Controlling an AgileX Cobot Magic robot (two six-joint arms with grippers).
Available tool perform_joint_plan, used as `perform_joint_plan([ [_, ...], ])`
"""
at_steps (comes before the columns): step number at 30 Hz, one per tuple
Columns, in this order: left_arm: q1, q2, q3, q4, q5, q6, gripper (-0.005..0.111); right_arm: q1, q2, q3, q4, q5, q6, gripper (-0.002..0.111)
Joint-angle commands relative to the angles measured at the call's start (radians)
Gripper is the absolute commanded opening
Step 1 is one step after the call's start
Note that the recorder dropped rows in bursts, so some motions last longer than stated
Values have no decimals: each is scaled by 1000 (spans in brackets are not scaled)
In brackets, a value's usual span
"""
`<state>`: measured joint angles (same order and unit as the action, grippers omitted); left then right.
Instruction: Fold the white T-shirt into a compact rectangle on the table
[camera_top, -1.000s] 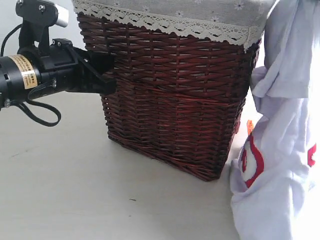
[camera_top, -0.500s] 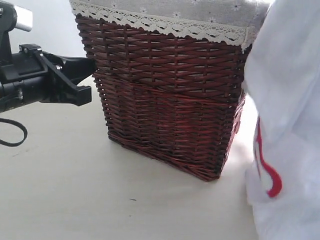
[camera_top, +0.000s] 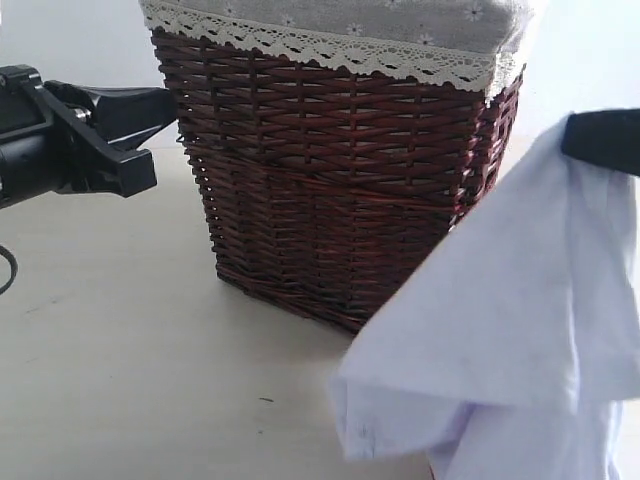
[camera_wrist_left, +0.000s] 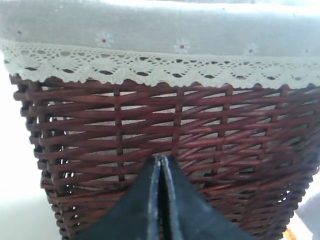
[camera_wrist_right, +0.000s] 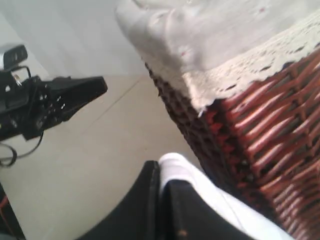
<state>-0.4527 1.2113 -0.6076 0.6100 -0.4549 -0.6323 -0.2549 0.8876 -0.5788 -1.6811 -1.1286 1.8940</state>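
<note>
The white T-shirt (camera_top: 520, 330) hangs in a loose drape at the right of the exterior view, in front of the basket's right corner. My right gripper (camera_wrist_right: 161, 172) is shut on a fold of the white T-shirt (camera_wrist_right: 175, 167), seen as a dark shape (camera_top: 600, 140) at the shirt's top right. My left gripper (camera_top: 165, 105) is shut with nothing in it, held in the air just left of the basket. In the left wrist view its tips (camera_wrist_left: 160, 160) point at the wicker wall. The pale beige table (camera_top: 120, 360) lies below.
A dark red wicker basket (camera_top: 340, 190) with a lace-trimmed grey liner (camera_top: 330, 30) stands at the middle back of the table. A black cable (camera_top: 8, 270) loops under the left arm. A small dark speck (camera_top: 265, 400) marks the table.
The left arm has drawn back to the left, away from the basket. The right gripper has swung the shirt leftwards and down, so it now drapes across the basket's right corner with the red lettering hidden.
</note>
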Motion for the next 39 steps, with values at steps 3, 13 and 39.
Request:
perform_joint_plan([
  [3,-2,54,-4,2,-56,2,0,0,265,2,276,-18,-233,0],
  [13,-2,312,-172,26,-145,-4,0,0,437,-111,313,-92,-299,0],
  [39,-11,571,-465,393,-215,-350,0,418,499,-145,181,438,-387,0],
])
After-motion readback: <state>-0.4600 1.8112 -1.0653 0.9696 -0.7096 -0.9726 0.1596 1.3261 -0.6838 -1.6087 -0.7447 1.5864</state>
